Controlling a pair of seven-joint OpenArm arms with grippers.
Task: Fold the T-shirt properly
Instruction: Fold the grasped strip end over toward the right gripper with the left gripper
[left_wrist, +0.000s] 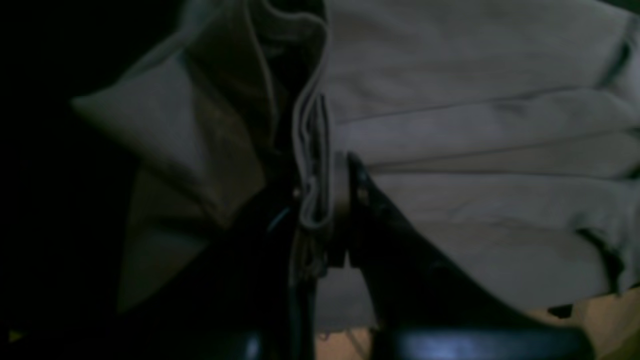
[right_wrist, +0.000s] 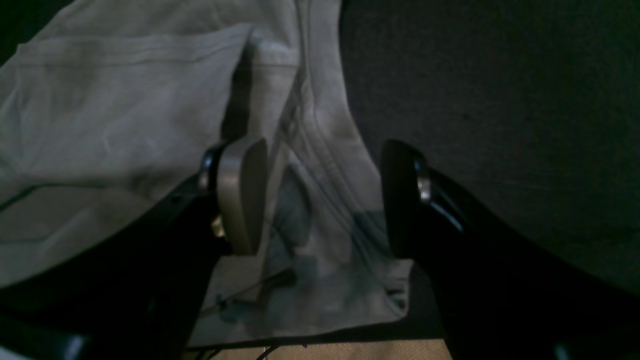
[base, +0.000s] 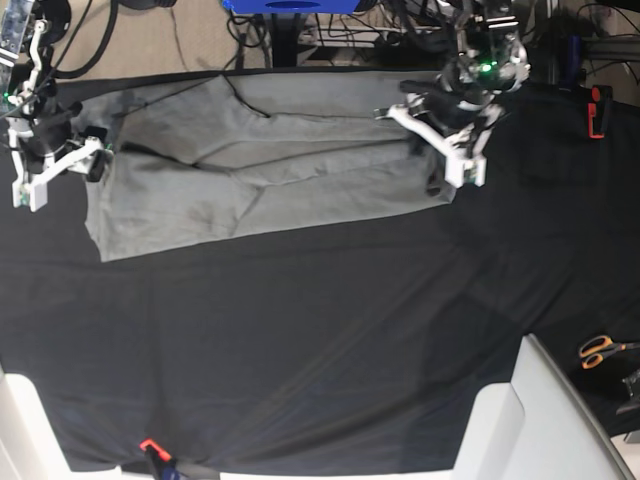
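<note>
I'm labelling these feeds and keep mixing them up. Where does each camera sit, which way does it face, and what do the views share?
Left wrist: on the left arm, looking along the left pincer, shut on a bunched T-shirt edge.
Right wrist: on the right arm, looking past the open right pincer straddling the T-shirt's edge on the black cloth.
Base: overhead, looking down on both arms, cloth, scissors.
Shared: all three views show the T-shirt.
</note>
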